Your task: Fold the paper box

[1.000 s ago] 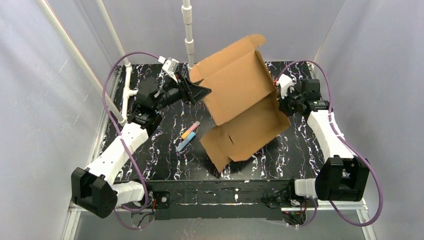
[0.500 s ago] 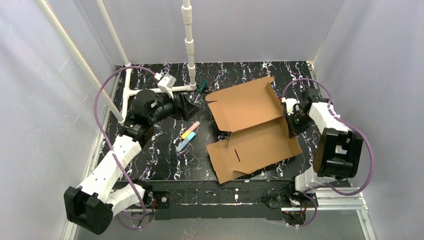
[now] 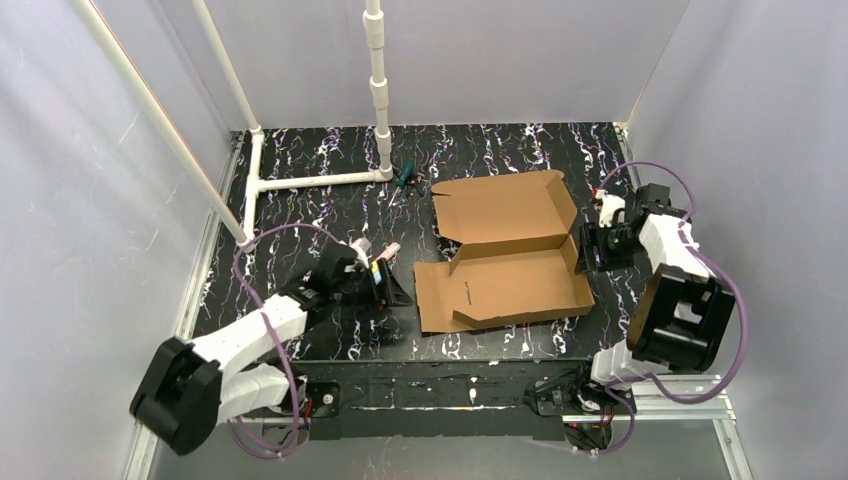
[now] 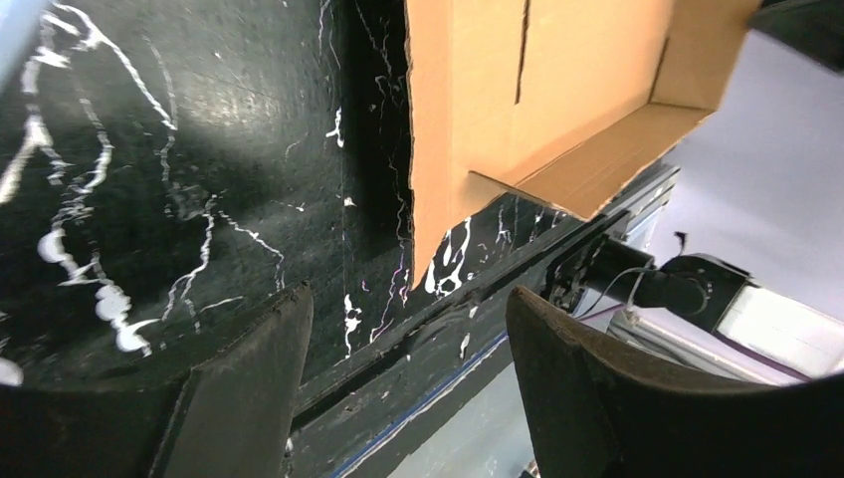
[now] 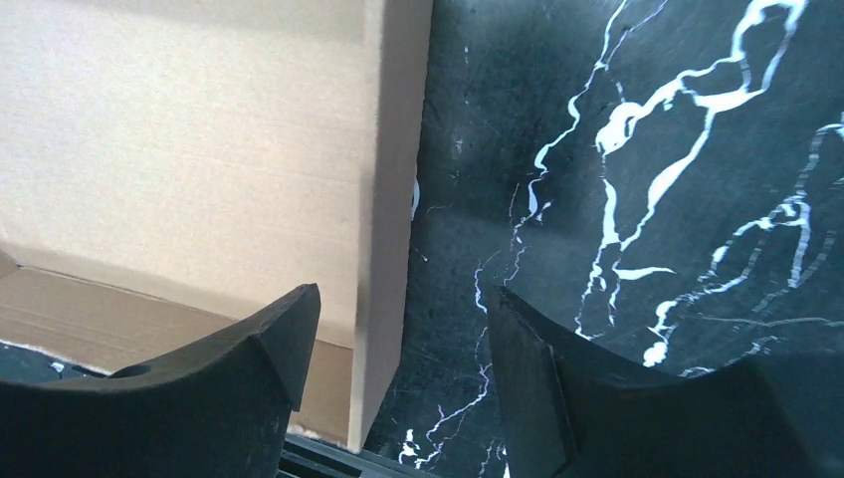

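The cardboard box (image 3: 510, 290) lies open: left gripper (image 3: 398, 293) gapes just short of its corner, right gripper (image 3: 583, 254) gapes at its side wall (neither grips it).

I see my right gripper (image 5: 401, 297) spread wide, jaws apart, the paper box (image 5: 189, 149) filling the left, its side wall's edge between the jaws, black white-veined table (image 5: 657, 179) on the right
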Robot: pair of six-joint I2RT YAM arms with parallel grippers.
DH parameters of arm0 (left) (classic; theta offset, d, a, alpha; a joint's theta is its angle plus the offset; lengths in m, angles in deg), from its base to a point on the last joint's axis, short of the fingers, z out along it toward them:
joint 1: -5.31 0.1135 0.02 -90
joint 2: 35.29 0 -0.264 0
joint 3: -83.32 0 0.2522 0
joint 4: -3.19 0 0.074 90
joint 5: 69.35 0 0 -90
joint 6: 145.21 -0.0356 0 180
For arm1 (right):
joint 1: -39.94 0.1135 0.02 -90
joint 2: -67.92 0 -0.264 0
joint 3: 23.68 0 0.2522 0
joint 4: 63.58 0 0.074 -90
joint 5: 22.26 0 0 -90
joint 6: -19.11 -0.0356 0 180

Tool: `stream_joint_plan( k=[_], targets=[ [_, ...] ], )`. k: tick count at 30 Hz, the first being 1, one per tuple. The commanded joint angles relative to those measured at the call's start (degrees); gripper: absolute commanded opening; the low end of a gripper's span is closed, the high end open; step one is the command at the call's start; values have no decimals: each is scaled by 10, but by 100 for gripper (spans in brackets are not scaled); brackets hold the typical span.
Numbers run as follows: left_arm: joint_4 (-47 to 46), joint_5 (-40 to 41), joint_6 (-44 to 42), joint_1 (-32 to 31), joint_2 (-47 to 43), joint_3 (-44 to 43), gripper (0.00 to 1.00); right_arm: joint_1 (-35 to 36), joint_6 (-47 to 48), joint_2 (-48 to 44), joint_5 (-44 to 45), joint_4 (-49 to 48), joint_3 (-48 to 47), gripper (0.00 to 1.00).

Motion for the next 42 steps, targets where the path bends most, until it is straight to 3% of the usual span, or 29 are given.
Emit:
stream_joint_plan(
  k=[1, 6, 11, 12, 13, 14, 15, 19, 23, 24, 27, 28, 32, 35, 37, 39, 41, 42],
  targets=[
    [-52, 37, 33, -39, 76, -39, 69, 1, 34, -47, -7, -1, 7, 68],
    [-49, 37, 54, -56, 144, -73, 66, 9, 18, -17, 3, -45, 15, 62],
    [-48, 64, 67, -75, 155, -75, 65, 52, -17, 0, 27, -118, 32, 59],
    [-46, 67, 70, -76, 154, -74, 63, 62, -25, 3, 40, -136, 36, 54],
    [-44, 71, 71, -78, 153, -74, 62, 73, -32, 7, 55, -151, 41, 45],
    [-23, 90, 78, -85, 152, -77, 62, 89, -50, 15, 95, -177, 50, 10],
    [-19, 98, 81, -87, 152, -77, 62, 90, -59, 17, 108, -183, 51, 1],
    [-31, 119, 85, -90, 154, -74, 62, 100, -97, -3, 149, -215, 60, 1],
    [-10, 143, 27, -90, 145, -112, 63, 109, -148, -14, 117, -231, 54, 1],
    [-4, 151, 6, -90, 138, -123, 63, 112, -150, -6, 100, -208, 43, 4],
    [20, 166, -65, -87, 113, -149, 64, 112, -109, 7, 59, -147, 5, 43],
    [33, 169, -89, -85, 100, -155, 64, 110, -86, -10, 62, -137, -2, 52],
    [58, 156, -156, -59, 60, -165, 62, 102, 17, -111, 94, -105, -18, 75],
    [30, 99, -163, -29, 79, -181, 45, 106, 142, -179, -9, -53, -17, 83],
    [20, 66, -167, -25, 123, -211, 28, 115, 307, -198, -148, 51, -11, 83],
    [-6, 32, -169, -24, 171, -235, 13, 141, 542, -209, -258, 199, 10, 82],
    [-30, 15, -171, -27, 211, -253, 6, 185, 734, -219, -302, 289, 49, 84],
    [-46, 18, -180, -29, 228, -263, 5, 205, 759, -224, -309, 289, 66, 84]
  ],
)
